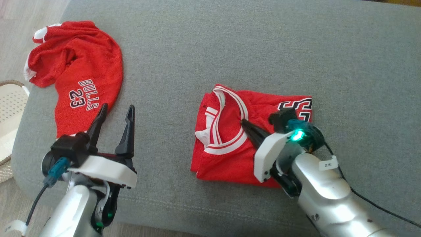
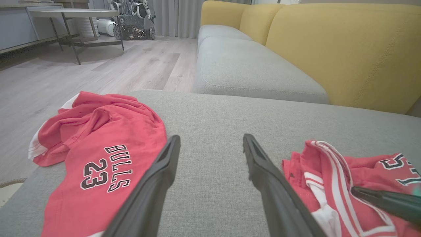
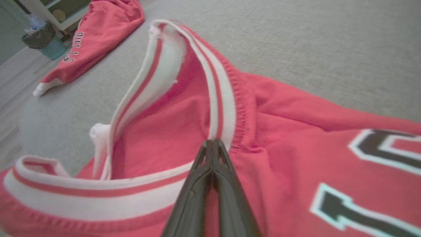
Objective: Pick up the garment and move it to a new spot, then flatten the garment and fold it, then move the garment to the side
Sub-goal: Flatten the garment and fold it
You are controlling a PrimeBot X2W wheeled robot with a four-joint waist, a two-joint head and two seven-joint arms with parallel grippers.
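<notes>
head view: a grey seat cushion (image 1: 230, 49) is the work surface, with pale wood floor (image 1: 19, 19) at the far left and a woven basket (image 1: 10, 98) cut off by the left edge. two red garments here. the folded jersey (image 1: 230, 154) lies right of centre, collar up, its number half hidden by the right arm. the crumpled red garment (image 1: 85, 75), printed bulls 23, lies at the far left. the left gripper (image 1: 116, 110) hovers near left with its fingers spread wide and nothing between them. the right gripper (image 1: 245, 123) has its tips on the folded jersey by the collar.

left wrist view: there are yellow backrests (image 2: 329, 49) beyond the grey seats. a round table (image 2: 72, 13) and a wheeled machine (image 2: 131, 19), too small to make out, are across the room. bare cushion lies between the wide fingers, with one garment on each side.

right wrist view: both fingers are pressed together, tips at the white and red neck band. can't tell whether any cloth is pinched. a teal bin (image 3: 49, 46) sits blurred at far left.
</notes>
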